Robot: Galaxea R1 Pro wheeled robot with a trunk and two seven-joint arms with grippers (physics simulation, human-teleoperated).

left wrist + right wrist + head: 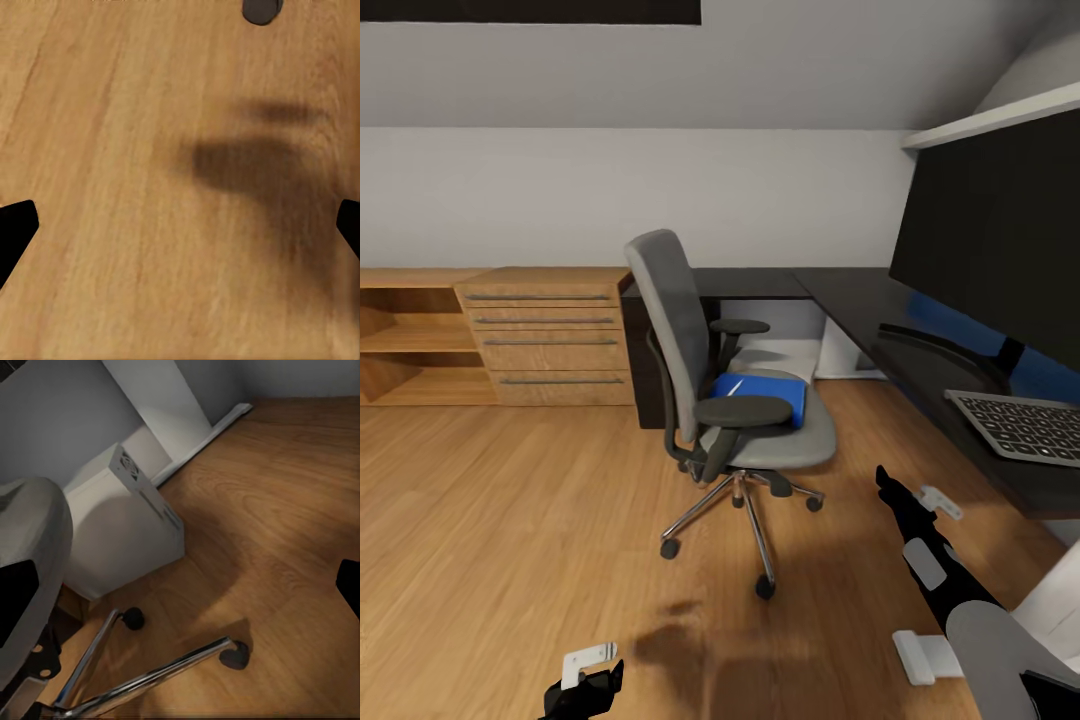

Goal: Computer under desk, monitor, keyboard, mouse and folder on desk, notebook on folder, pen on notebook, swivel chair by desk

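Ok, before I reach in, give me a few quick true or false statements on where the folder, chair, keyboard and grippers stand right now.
1. The folder lies on the seat of the swivel chair. True.
2. The keyboard is on the floor beside the chair. False: it rests on the desk, below the monitor.
3. The right gripper is shut on the folder. False: it is open and holds nothing, short of the chair.
4. The left gripper hangs open over bare wood floor. True.
5. The chair is tucked under the desk. False: it stands out on the floor, in front of the desk's corner.
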